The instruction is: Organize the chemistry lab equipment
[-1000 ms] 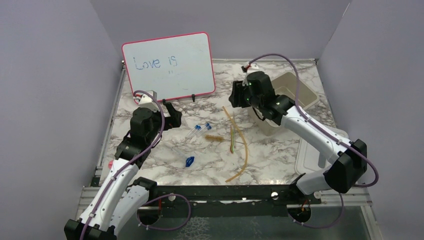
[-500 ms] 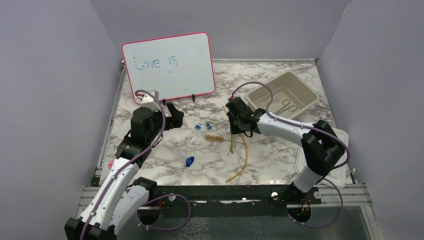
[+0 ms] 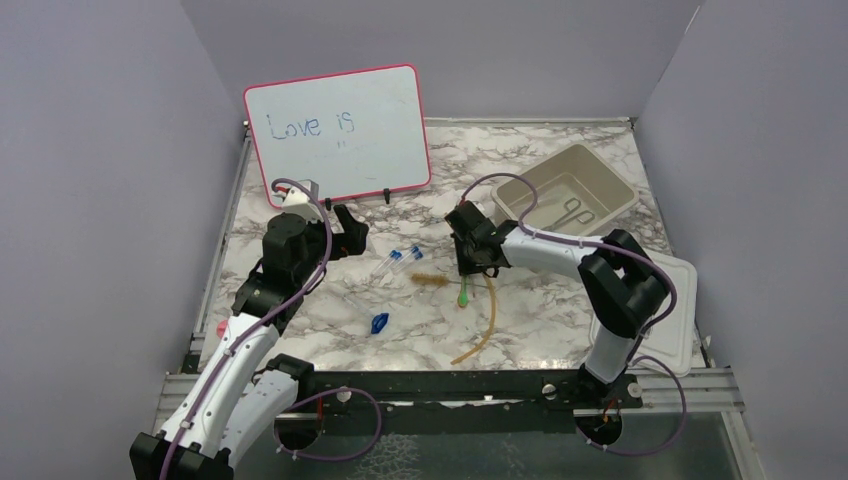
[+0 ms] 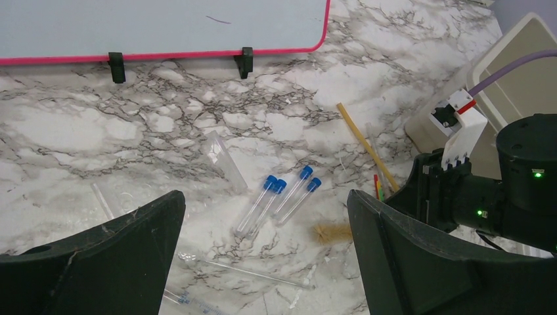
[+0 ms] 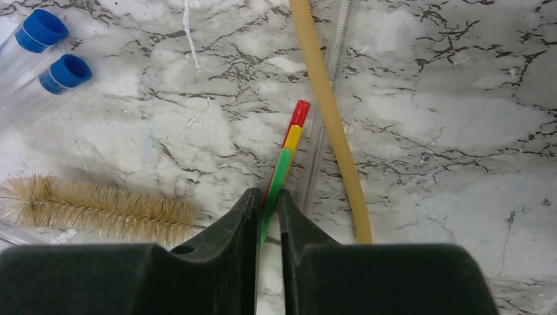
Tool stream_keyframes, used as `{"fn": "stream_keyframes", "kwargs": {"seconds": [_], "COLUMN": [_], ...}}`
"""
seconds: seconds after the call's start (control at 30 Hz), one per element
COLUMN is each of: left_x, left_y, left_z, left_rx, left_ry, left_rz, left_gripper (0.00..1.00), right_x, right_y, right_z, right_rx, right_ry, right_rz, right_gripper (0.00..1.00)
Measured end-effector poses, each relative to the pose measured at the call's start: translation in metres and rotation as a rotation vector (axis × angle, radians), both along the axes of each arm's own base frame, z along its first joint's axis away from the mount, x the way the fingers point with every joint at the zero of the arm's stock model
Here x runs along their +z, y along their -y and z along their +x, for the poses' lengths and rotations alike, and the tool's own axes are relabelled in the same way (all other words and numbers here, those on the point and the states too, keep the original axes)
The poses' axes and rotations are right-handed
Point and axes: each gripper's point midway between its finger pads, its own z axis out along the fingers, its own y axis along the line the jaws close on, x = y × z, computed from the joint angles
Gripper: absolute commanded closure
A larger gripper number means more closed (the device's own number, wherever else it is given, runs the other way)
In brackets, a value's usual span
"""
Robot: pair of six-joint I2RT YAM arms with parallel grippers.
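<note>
- Green-tipped stick (image 5: 279, 176): mid-counter (image 3: 545, 300), just beside the amber hose (image 5: 328, 111), pinched in my right gripper (image 5: 268, 205), jaws narrow on it.
- Left gripper (image 4: 264, 200): spread wide, holding nothing, hovering above the blue-capped tubes (image 4: 289, 193), left of the counter's middle.
- Wire tongs (image 3: 573, 209): inside the beige tub (image 3: 520, 188), toward the far-right corner.
- Small blue piece (image 3: 379, 323): nearer the front edge.

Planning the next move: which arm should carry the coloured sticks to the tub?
Right. The right gripper is shut on the sticks, and the tub sits on its side. The left gripper hangs open over the tubes.
</note>
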Motion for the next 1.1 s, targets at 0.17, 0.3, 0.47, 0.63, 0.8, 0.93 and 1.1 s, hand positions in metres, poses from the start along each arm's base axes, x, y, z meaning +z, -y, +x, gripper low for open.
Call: {"fn": "stream_keyframes", "kwargs": {"seconds": [0.17,0.3,0.47,0.63,0.8,0.93,1.1], "left_x": [-0.001,-0.001,-0.001,-0.002,-0.003,-0.002,0.001], "left_y": [0.000,0.000,0.000,0.000,0.000,0.000,-0.001], "left_z": [0.000,0.000,0.000,0.000,0.000,-0.001,-0.002], "left_rx": [0.000,0.000,0.000,0.000,0.000,0.000,0.000], "left_ry": [-0.002,-0.002,-0.003,-0.005,-0.006,-0.003,0.007], "left_rz": [0.001,0.001,0.001,0.002,0.002,0.001,-0.002], "left_gripper": [0.04,0.04,0.04,0.04,0.04,0.04,0.04], "right_x": [-0.002,-0.002,-0.003,-0.003,-0.002,0.002,0.041], "right_y": [-0.002,-0.005,-0.011,-0.015,-0.016,-0.018,-0.022], "right_z": [0.000,0.001,0.006,0.011,0.013,0.013,0.021], "right_rx": [-0.003,-0.007,-0.014,-0.032,-0.041,-0.036,-0.033], "right_ry": [-0.006,-0.008,-0.006,-0.005,0.001,0.011,0.091], "right_rz": [0.006,0.012,0.017,0.018,0.018,0.027,0.087], "right_gripper": [0.76,0.75,0.77,0.91,0.95,0.95,0.96]}}
